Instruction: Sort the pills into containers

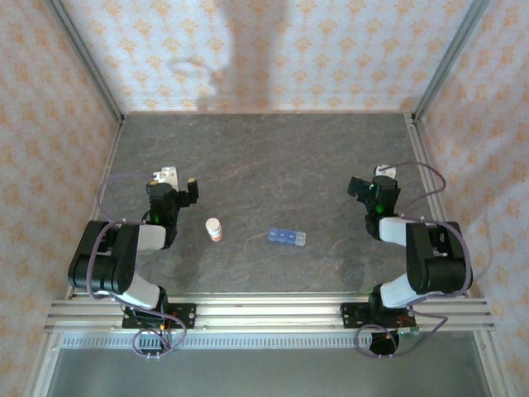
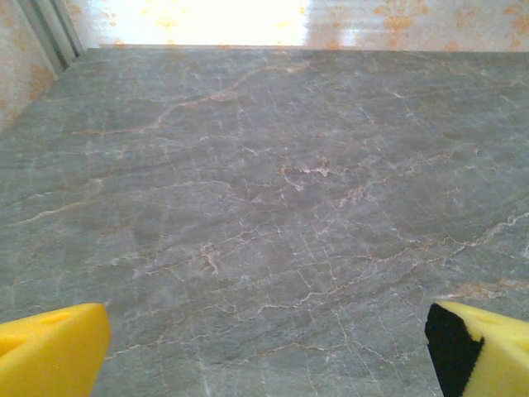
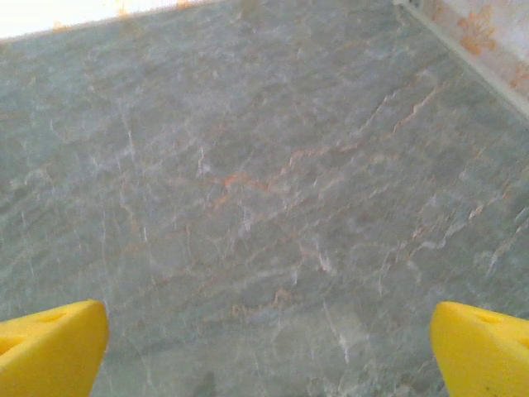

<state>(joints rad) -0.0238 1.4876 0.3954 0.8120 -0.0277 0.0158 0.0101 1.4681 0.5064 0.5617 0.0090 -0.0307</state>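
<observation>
A translucent blue plastic pill-organizer strip (image 1: pixel 287 236) lies flat on the grey, marble-veined tabletop (image 1: pixel 273 157), a little right of centre and nearer the front edge than the back wall. It is a short row of square compartments, running left to right with a slight slant. What the compartments hold, and whether their lids are up or down, is too small to make out.

To its left, apart from it, a small white bottle with an orange band (image 1: pixel 215 229) stands upright on the tabletop.

The left end effector (image 1: pixel 178 185) is on the left side of the tabletop, behind and to the left of the bottle and touching neither object. Its jaws stand wide apart with nothing between them. In the left wrist view, the left end effector (image 2: pixel 264 356) shows as yellow fingertips (image 2: pixel 50 347) in the two bottom corners, with bare veined stone between and beyond them.

The right end effector (image 1: pixel 372 179) is on the right side of the tabletop, well apart from the strip, behind it and to its right. It too is spread wide and empty. In the right wrist view, the right end effector (image 3: pixel 264 351) appears as yellow fingertips (image 3: pixel 479 347) at the lower corners, over bare grey surface.

Both arms are folded back toward their bases, which are bolted to an aluminium rail (image 1: pixel 264 313) along the near edge. Walls papered in a pale orange floral pattern (image 1: pixel 273 50) enclose the tabletop on three sides.
</observation>
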